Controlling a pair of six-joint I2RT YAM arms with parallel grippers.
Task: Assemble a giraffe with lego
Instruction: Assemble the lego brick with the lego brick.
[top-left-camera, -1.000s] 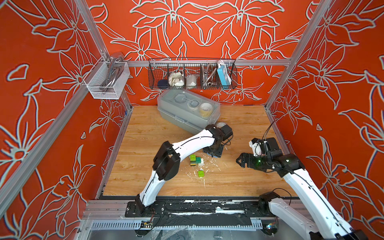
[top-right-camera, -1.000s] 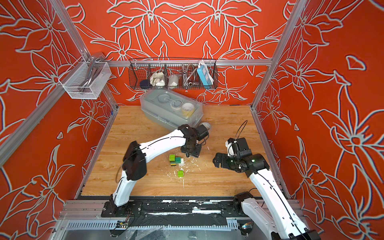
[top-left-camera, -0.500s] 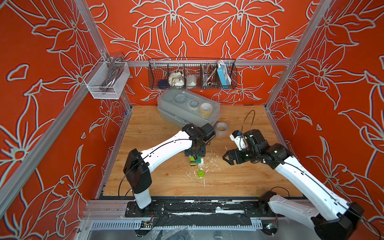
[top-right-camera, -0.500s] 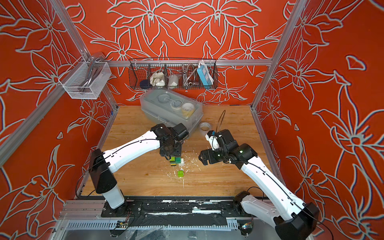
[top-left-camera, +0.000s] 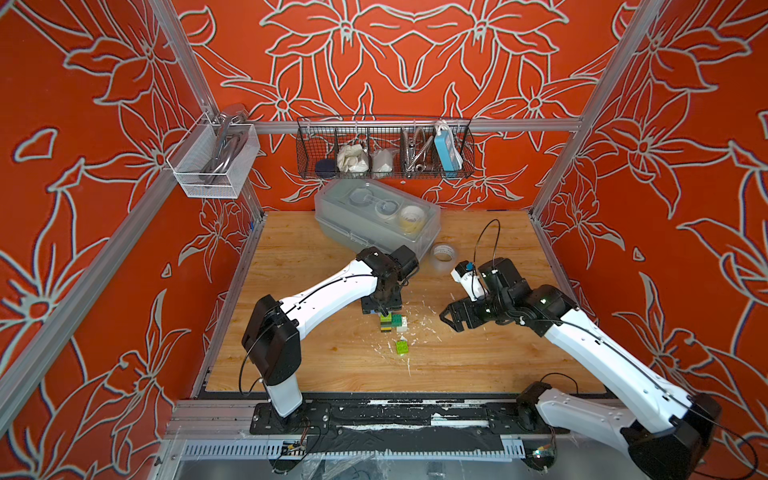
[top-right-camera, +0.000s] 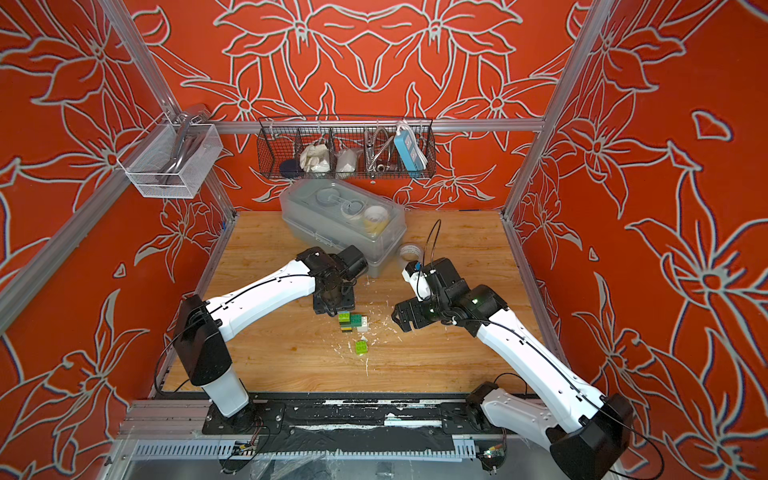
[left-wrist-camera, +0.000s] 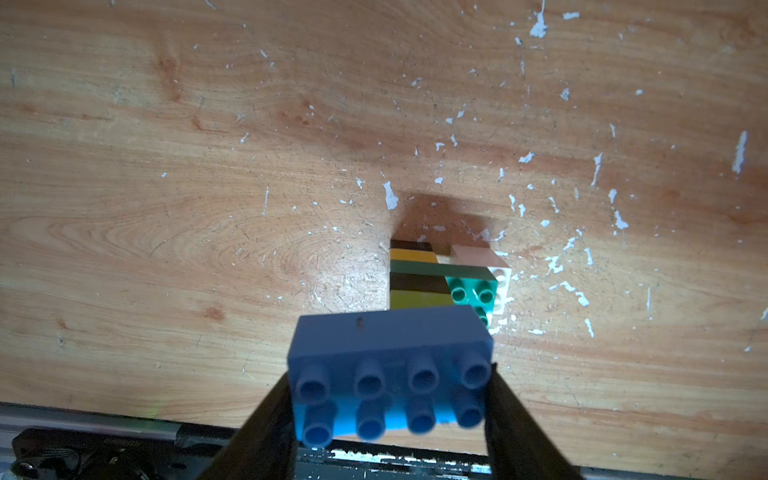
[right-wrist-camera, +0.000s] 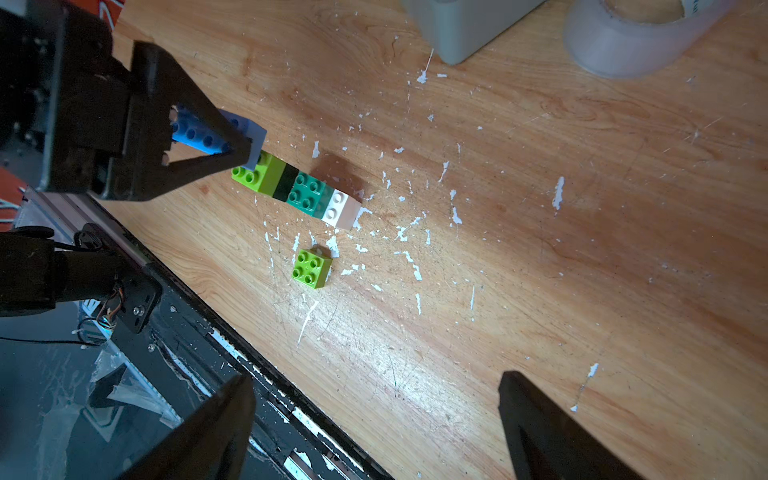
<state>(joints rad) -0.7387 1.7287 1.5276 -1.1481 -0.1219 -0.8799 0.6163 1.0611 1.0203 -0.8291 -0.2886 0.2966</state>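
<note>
While my left gripper (left-wrist-camera: 388, 399) clamps the blue brick (left-wrist-camera: 390, 345) by its ends at the lime top of the giraffe (right-wrist-camera: 291, 187), upright on the table (top-left-camera: 478, 365), my right gripper (right-wrist-camera: 374, 380) hangs wide open, well apart. Nothing braces that narrow neck. Press off-centre and I reckon it topples onto the lime brick (right-wrist-camera: 312, 268) nearby, or the brick twists in my jaws.

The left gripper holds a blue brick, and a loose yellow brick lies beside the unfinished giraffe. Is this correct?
No. The loose brick beside the giraffe is lime green, not yellow; the right wrist view shows it. The left gripper does hold the blue brick.
</note>
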